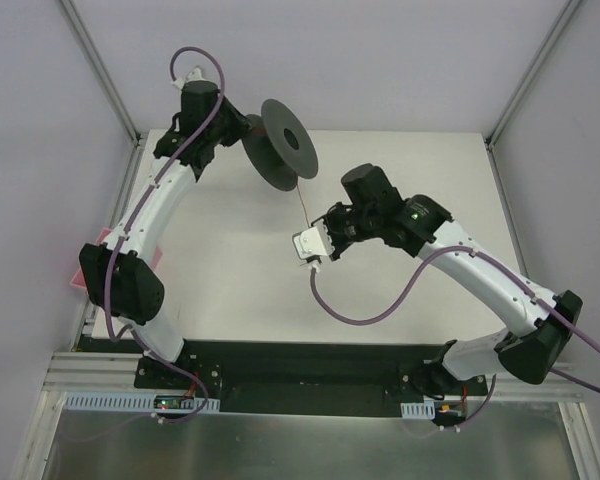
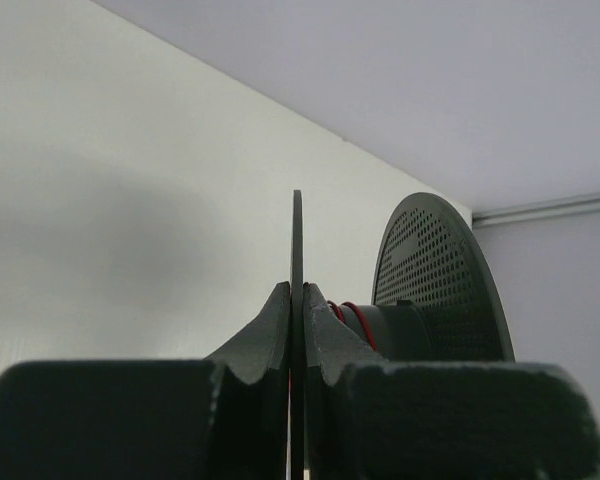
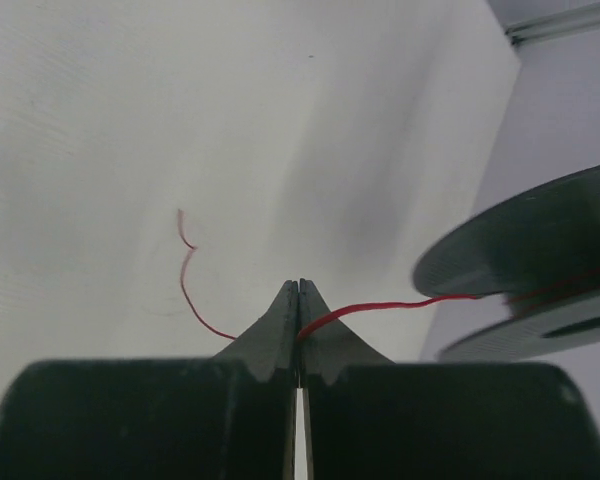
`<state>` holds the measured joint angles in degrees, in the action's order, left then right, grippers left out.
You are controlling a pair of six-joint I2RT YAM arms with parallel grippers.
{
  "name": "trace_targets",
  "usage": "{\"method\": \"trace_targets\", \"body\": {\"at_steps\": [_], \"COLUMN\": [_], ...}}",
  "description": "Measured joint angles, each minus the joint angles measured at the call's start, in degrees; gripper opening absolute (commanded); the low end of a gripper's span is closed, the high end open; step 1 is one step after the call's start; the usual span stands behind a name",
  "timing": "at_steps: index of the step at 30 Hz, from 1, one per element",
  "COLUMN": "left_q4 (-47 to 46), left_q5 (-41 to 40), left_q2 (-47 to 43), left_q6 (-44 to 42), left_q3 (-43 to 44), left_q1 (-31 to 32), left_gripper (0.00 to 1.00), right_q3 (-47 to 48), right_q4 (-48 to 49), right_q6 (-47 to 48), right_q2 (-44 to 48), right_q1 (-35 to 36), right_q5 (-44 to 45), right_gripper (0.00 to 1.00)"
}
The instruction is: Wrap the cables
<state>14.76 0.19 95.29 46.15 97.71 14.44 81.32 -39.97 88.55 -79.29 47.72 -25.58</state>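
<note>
The left gripper clamps the spool steady by its rim while the right gripper pinches the red wire, likely for winding.

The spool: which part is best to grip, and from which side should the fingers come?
Probably a flange rim, approached edge-on, one finger on each face: the disc is thin and flat, as the left gripper shows. The hub sits between the flanges and carries red wire.
</note>
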Motion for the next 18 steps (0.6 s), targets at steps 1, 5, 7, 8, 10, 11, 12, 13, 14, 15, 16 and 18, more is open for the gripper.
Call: {"method": "trace_targets", "body": {"at_steps": [1, 5, 7, 8, 10, 11, 12, 13, 14, 15, 16, 18], "left_q4": [0.66, 2.51, 3.19, 3.48, 3.67, 3.50, 3.50, 3.50, 3.52, 3.56, 3.61, 3.98], "left_q5": [-0.96, -4.39, -5.35, -5.46, -5.55, -5.62, -5.70, -5.70, -5.73, -5.70, -5.70, -5.73], "left_q2": [0.39, 1.77, 2.27, 2.36, 2.36, 2.36, 2.34, 2.34, 2.34, 2.34, 2.34, 2.34], "left_q6": [-1.38, -7.02, -9.49, -10.45, -12.17, -12.92, -13.51, -14.03, -14.49, -15.08, -15.56, -16.20], "left_q3": [0.24, 0.52, 0.50, 0.33, -0.35, -0.87, -1.55, -2.38, -3.32, -4.33, -5.25, -6.78], "left_q1": [1.05, 5.33, 7.06, 7.85, 9.05, 9.66, 10.08, 10.40, 10.78, 10.93, 11.10, 11.50], "left_gripper": [0.00, 0.00, 0.00, 0.00, 0.00, 0.00, 0.00, 0.00, 0.00, 0.00, 0.00, 0.00], "right_q3": [1.31, 5.81, 8.50, 9.62, 12.13, 13.07, 13.77, 14.23, 14.67, 15.15, 15.45, 15.78], "right_q4": [-0.57, -1.51, -1.88, -1.86, -1.70, -1.53, -1.22, -0.98, -0.66, -0.39, 0.04, 0.70], "right_q6": [1.75, 7.63, 9.38, 9.88, 10.84, 11.21, 11.43, 11.58, 11.61, 11.61, 11.61, 11.58], "right_q2": [-0.02, -0.31, -1.27, -1.84, -3.17, -3.76, -4.28, -4.66, -5.07, -5.57, -5.95, -6.58], "right_q1": [0.24, 0.31, 0.00, -0.17, -0.94, -1.51, -2.16, -2.71, -3.41, -4.07, -4.63, -5.42], "right_q5": [0.55, 2.86, 3.72, 3.93, 4.39, 4.61, 4.81, 4.96, 5.09, 5.22, 5.31, 5.38], "right_gripper": [0.00, 0.00, 0.00, 0.00, 0.00, 0.01, 0.00, 0.00, 0.00, 0.01, 0.00, 0.00]}}
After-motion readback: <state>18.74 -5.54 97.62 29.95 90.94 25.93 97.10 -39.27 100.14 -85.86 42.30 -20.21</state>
